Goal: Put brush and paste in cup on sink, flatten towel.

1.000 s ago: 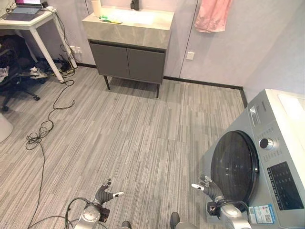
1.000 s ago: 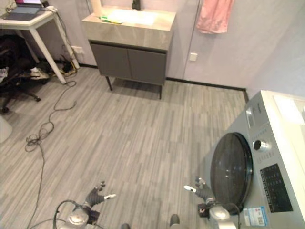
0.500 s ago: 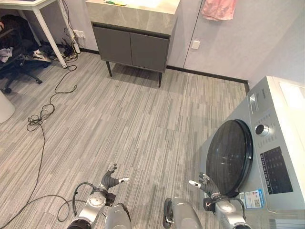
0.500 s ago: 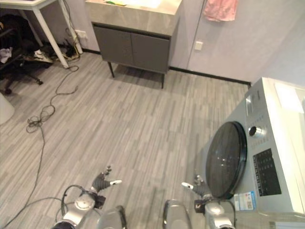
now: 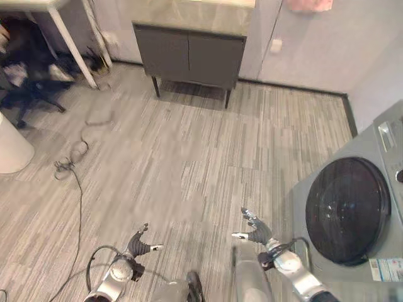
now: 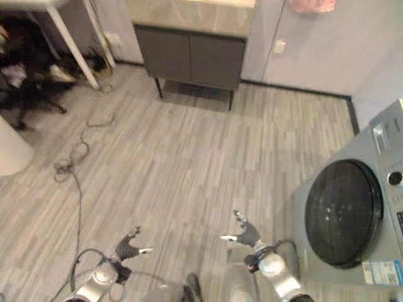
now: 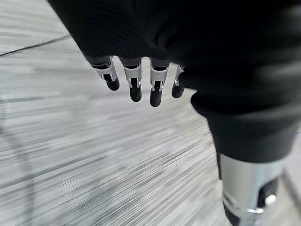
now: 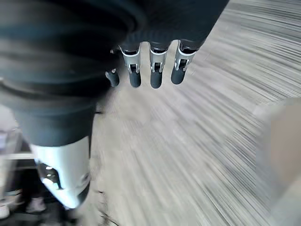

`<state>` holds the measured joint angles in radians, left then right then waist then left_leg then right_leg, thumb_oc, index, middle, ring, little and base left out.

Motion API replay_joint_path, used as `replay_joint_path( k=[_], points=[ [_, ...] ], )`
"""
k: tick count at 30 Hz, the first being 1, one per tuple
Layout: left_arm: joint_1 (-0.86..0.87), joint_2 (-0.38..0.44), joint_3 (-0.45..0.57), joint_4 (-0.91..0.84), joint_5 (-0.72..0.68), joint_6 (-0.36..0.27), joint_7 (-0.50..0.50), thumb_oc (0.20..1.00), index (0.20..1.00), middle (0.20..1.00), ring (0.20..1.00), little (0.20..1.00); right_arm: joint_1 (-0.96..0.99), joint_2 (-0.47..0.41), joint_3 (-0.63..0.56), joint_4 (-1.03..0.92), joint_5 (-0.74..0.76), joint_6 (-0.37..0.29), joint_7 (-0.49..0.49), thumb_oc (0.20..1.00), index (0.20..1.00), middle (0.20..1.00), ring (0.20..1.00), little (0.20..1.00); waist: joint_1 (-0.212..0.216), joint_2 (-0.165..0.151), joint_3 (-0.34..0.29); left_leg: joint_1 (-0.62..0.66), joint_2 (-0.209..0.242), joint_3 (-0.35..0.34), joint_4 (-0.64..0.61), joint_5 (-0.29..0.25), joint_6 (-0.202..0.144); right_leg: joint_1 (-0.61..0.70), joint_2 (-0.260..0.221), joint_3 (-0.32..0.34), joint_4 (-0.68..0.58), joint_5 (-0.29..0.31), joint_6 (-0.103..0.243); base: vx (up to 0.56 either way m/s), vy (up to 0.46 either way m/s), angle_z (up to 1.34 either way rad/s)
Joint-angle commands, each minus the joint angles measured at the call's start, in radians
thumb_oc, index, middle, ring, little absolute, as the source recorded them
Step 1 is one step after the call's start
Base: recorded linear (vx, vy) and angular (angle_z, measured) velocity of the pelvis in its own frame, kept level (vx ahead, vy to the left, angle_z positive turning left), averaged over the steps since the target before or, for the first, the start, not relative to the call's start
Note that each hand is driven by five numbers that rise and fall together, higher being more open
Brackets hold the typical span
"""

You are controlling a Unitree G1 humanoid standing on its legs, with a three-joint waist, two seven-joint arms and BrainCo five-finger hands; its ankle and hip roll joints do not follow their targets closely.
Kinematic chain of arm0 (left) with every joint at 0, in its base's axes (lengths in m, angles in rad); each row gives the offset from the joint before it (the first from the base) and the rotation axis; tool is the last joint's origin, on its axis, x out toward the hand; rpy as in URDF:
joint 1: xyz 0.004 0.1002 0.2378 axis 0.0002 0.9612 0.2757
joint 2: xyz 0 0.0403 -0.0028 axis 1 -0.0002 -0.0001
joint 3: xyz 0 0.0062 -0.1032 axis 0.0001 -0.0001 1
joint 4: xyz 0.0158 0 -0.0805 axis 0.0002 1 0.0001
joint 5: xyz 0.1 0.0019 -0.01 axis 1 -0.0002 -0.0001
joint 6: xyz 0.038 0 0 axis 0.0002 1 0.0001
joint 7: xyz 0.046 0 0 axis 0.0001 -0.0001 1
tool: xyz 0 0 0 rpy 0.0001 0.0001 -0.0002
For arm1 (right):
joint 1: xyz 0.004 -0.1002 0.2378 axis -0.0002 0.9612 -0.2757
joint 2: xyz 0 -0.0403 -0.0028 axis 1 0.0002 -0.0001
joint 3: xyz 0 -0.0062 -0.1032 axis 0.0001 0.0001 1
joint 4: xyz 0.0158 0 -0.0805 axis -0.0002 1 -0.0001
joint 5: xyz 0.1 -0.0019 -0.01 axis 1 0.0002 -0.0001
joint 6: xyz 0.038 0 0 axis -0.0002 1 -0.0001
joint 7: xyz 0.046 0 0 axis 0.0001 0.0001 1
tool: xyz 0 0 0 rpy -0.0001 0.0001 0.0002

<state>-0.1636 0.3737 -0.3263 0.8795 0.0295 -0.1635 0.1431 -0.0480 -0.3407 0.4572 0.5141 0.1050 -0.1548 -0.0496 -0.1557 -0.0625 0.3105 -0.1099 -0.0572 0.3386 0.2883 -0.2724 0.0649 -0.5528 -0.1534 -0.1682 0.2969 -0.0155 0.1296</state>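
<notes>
Left hand [image 5: 137, 243] low at the near left over the floor [image 5: 189, 157], fingers [image 7: 135, 86] relaxed and spread, thumb apart, nothing held. Right hand [image 5: 257, 230] at the near right, likewise slack and apart, fingers [image 8: 155, 70] extended over bare floor, nothing held. Both arms carried low and loose at the sides, judged a travel posture, not a reaching one: no task item within reach, so no cause to close either hand. Just beside the right hand, washing machine [image 5: 352, 220] with dark round door [image 5: 345, 210]. Well apart from both hands, against the far wall: grey two-door vanity cabinet [image 5: 189, 56] on thin legs, pale stone tabletop [image 5: 195, 11] cut off by the upper frame edge. Brush, paste and cup presumably up on that surface; cannot be made out from here. Pink towel [image 5: 308, 5] hanging on the far wall to the right of the cabinet, lower hem alone visible, bunched or flat not determinable. White socket [image 5: 275, 45] on the wall between cabinet and towel. To the far left: white table leg [image 5: 70, 45], dark office chair [image 5: 31, 94], loose cord [image 5: 79, 151] trailing across the floor, pale rounded object [image 5: 12, 141] at the left edge. Stage judged as approach: no step of the task begun, open floor to be crossed toward the cabinet before any grasp.
</notes>
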Motion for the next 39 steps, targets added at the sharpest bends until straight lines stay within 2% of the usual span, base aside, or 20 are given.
replay_joint_path(
  k=[1, 3, 5, 6, 7, 10, 12, 13, 14, 15, 17, 18, 21, 24, 26, 28, 29, 30, 31, 39],
  points=[
    [0.021, 0.0, 0.003, -0.091, -0.013, -0.03, 0.031, 1.0, 1.0, 1.0, 1.0, 1.0, -0.086, -0.067, -0.039, 0.085, -0.074, -0.014, -0.025, 1.0, 1.0, 1.0, 1.0, 1.0, -0.001, 0.019, -0.022, 0.226, 0.002, -0.127, -0.11, 0.001, -0.05, 0.108, 0.001, 0.07, -0.213, 0.199, 0.057, 0.75, -0.144, 0.86],
    [0.003, -0.026, -0.022, -0.053, 0.006, -0.024, 0.028, 1.0, 1.0, 1.0, 1.0, 1.0, -0.064, -0.084, -0.04, 0.082, -0.104, -0.009, -0.029, 1.0, 1.0, 1.0, 1.0, 1.0, -0.03, 0.035, -0.046, 0.297, 0.017, -0.165, -0.127, 0.01, -0.077, 0.136, 0.051, 0.115, -0.159, 0.198, 0.035, 0.74, -0.218, 0.54],
    [0.003, -0.047, -0.017, -0.015, -0.007, -0.016, 0.037, 1.0, 1.0, 1.0, 1.0, 1.0, -0.044, -0.097, -0.04, 0.066, -0.103, -0.008, -0.017, 1.0, 1.0, 1.0, 1.0, 1.0, -0.04, 0.054, -0.082, 0.281, 0.052, -0.177, -0.043, 0.117, -0.123, 0.163, 0.106, 0.104, -0.13, 0.175, -0.001, 0.62, -0.374, 0.53],
    [0.001, -0.063, -0.026, 0.005, -0.025, -0.006, 0.031, 1.0, 1.0, 1.0, 1.0, 1.0, -0.025, -0.111, -0.035, 0.061, -0.102, -0.012, -0.008, 1.0, 1.0, 1.0, 1.0, 1.0, -0.041, 0.056, -0.093, 0.191, 0.113, -0.19, 0.218, 0.308, -0.177, 0.23, 0.147, 0.092, -0.124, 0.13, -0.057, 0.78, -0.705, 0.54],
    [-0.013, -0.065, -0.047, 0.011, -0.018, -0.001, 0.022, 1.0, 1.0, 1.0, 1.0, 1.0, -0.029, -0.123, -0.019, 0.071, -0.118, -0.007, -0.016, 1.0, 1.0, 1.0, 1.0, 1.0, -0.009, 0.025, -0.072, 0.073, 0.162, -0.209, 0.486, 0.385, -0.185, 0.304, 0.168, 0.104, -0.123, 0.082, -0.112, 0.6, -0.606, 0.39],
    [-0.024, -0.063, -0.054, -0.001, -0.024, -0.001, 0.032, 1.0, 1.0, 1.0, 1.0, 1.0, -0.035, -0.14, -0.018, 0.062, -0.126, -0.004, -0.031, 1.0, 1.0, 1.0, 1.0, 1.0, 0.023, -0.003, -0.055, -0.023, 0.149, -0.217, 0.597, 0.35, -0.154, 0.358, 0.177, 0.125, -0.127, 0.051, -0.138, 0.41, -0.304, 0.01],
    [-0.041, -0.068, -0.063, 0.022, -0.015, -0.007, 0.049, 1.0, 1.0, 1.0, 1.0, 1.0, -0.037, -0.147, -0.014, 0.09, -0.168, -0.004, -0.061, 1.0, 1.0, 1.0, 1.0, 1.0, 0.046, -0.011, -0.059, -0.165, 0.153, -0.175, 0.467, 0.294, -0.135, 0.438, 0.18, 0.155, -0.168, 0.029, -0.127, 0.64, -0.104, -0.11],
    [-0.034, -0.059, -0.059, 0.011, -0.015, -0.01, 0.057, 1.0, 1.0, 1.0, 1.0, 1.0, -0.026, -0.148, -0.025, 0.095, -0.163, -0.009, -0.068, 1.0, 1.0, 1.0, 1.0, 1.0, 0.056, -0.007, -0.069, -0.192, 0.175, -0.145, 0.262, 0.311, -0.136, 0.479, 0.178, 0.174, -0.19, 0.016, -0.111, 0.68, 0.151, -0.23],
    [-0.021, -0.051, -0.04, 0.008, -0.016, -0.018, 0.067, 1.0, 1.0, 1.0, 1.0, 1.0, -0.026, -0.142, -0.025, 0.105, -0.158, -0.015, -0.072, 1.0, 1.0, 1.0, 1.0, 1.0, 0.079, 0.01, -0.075, -0.2, 0.145, -0.205, 0.008, 0.36, -0.131, 0.498, 0.194, 0.207, -0.196, 0.003, -0.099, 0.88, 0.307, -0.45],
    [0.008, -0.045, -0.021, 0.006, -0.029, -0.022, 0.079, 1.0, 1.0, 1.0, 1.0, 1.0, -0.038, -0.126, -0.002, 0.126, -0.177, -0.019, -0.069, 1.0, 1.0, 1.0, 1.0, 1.0, 0.122, 0.032, -0.073, -0.219, 0.125, -0.387, -0.193, 0.417, -0.134, 0.542, 0.22, 0.271, -0.176, -0.043, -0.096, 0.73, 0.292, -0.86],
    [0.024, -0.043, -0.013, 0.011, -0.033, -0.02, 0.085, 1.0, 1.0, 1.0, 1.0, 1.0, -0.052, -0.108, 0.008, 0.16, -0.187, -0.014, -0.07, 1.0, 1.0, 1.0, 1.0, 1.0, 0.13, 0.048, -0.074, -0.222, 0.146, -0.433, -0.258, 0.471, -0.157, 0.565, 0.236, 0.312, -0.124, -0.089, -0.096, 0.57, 0.181, -1.59],
    [0.047, -0.032, 0.0, 0.003, -0.032, -0.021, 0.082, 1.0, 1.0, 1.0, 1.0, 1.0, -0.054, -0.105, 0.005, 0.144, -0.19, -0.015, -0.065, 1.0, 1.0, 1.0, 1.0, 1.0, 0.124, 0.053, -0.078, -0.208, 0.15, -0.426, -0.219, 0.45, -0.15, 0.563, 0.238, 0.337, -0.082, -0.126, -0.091, 0.44, 0.181, -2.58],
    [0.057, -0.014, 0.011, -0.003, -0.028, -0.024, 0.087, 1.0, 1.0, 1.0, 1.0, 1.0, -0.061, -0.104, 0.006, 0.117, -0.2, -0.014, -0.062, 1.0, 1.0, 1.0, 1.0, 1.0, 0.14, 0.058, -0.085, -0.226, 0.128, -0.417, -0.139, 0.434, -0.139, 0.561, 0.225, 0.354, -0.031, -0.148, -0.082, 0.29, 0.204, -2.11],
    [0.066, 0.005, 0.001, 0.017, 0.022, -0.036, 0.104, 1.0, 1.0, 1.0, 1.0, 1.0, -0.077, -0.081, -0.01, 0.128, -0.207, -0.019, -0.081, 1.0, 1.0, 1.0, 1.0, 1.0, 0.142, 0.056, -0.115, -0.186, 0.095, -0.312, -0.126, 0.379, -0.105, 0.557, 0.141, 0.379, -0.014, -0.073, -0.006, 0.34, 0.274, -1.04],
    [0.067, 0.009, -0.001, 0.013, 0.026, -0.038, 0.105, 1.0, 1.0, 1.0, 1.0, 1.0, -0.077, -0.082, -0.014, 0.117, -0.21, -0.021, -0.079, 1.0, 1.0, 1.0, 1.0, 1.0, 0.144, 0.059, -0.118, -0.176, 0.092, -0.295, -0.131, 0.369, -0.1, 0.548, 0.129, 0.376, -0.014, -0.054, 0.002, 0.16, 0.156, -1.04],
    [0.064, 0.014, 0.0, 0.01, 0.029, -0.042, 0.112, 1.0, 1.0, 1.0, 1.0, 1.0, -0.089, -0.08, -0.021, 0.104, -0.21, -0.027, -0.083, 1.0, 1.0, 1.0, 1.0, 1.0, 0.153, 0.067, -0.118, -0.17, 0.094, -0.253, -0.122, 0.342, -0.094, 0.525, 0.096, 0.31, -0.03, -0.029, 0.005, 0.13, 0.197, -0.71],
    [0.059, 0.017, -0.003, 0.008, 0.032, -0.041, 0.114, 1.0, 1.0, 1.0, 1.0, 1.0, -0.106, -0.075, -0.02, 0.101, -0.212, -0.026, -0.087, 1.0, 1.0, 1.0, 1.0, 1.0, 0.16, 0.07, -0.113, -0.162, 0.098, -0.222, -0.118, 0.325, -0.096, 0.513, 0.067, 0.225, -0.043, -0.035, 0.006, 0.06, 0.133, -0.51],
    [0.058, 0.017, -0.003, 0.009, 0.032, -0.041, 0.114, 1.0, 1.0, 1.0, 1.0, 1.0, -0.106, -0.075, -0.02, 0.101, -0.212, -0.025, -0.087, 1.0, 1.0, 1.0, 1.0, 1.0, 0.161, 0.072, -0.114, -0.164, 0.1, -0.222, -0.119, 0.328, -0.096, 0.511, 0.069, 0.225, -0.045, -0.031, 0.006, 0.12, 0.163, -0.87],
    [0.049, 0.014, 0.0, 0.038, 0.045, -0.039, 0.122, 1.0, 1.0, 1.0, 1.0, 1.0, -0.141, -0.054, 0.001, 0.129, -0.234, -0.021, -0.095, 1.0, 1.0, 1.0, 1.0, 1.0, 0.177, 0.077, -0.114, -0.132, 0.115, -0.167, -0.136, 0.312, -0.099, 0.507, 0.031, 0.072, -0.079, -0.032, 0.015, 0.12, 0.099, -0.76],
    [0.058, -0.019, 0.007, 0.059, 0.038, -0.04, 0.118, 1.0, 1.0, 1.0, 1.0, 1.0, -0.085, -0.085, -0.013, 0.077, -0.252, -0.023, -0.09, 1.0, 1.0, 1.0, 1.0, 1.0, 0.166, 0.066, -0.125, -0.129, 0.097, -0.152, -0.139, 0.3, -0.106, 0.549, 0.027, 0.088, -0.19, -0.013, 0.021, 0.07, 0.004, -0.19]
  ],
)
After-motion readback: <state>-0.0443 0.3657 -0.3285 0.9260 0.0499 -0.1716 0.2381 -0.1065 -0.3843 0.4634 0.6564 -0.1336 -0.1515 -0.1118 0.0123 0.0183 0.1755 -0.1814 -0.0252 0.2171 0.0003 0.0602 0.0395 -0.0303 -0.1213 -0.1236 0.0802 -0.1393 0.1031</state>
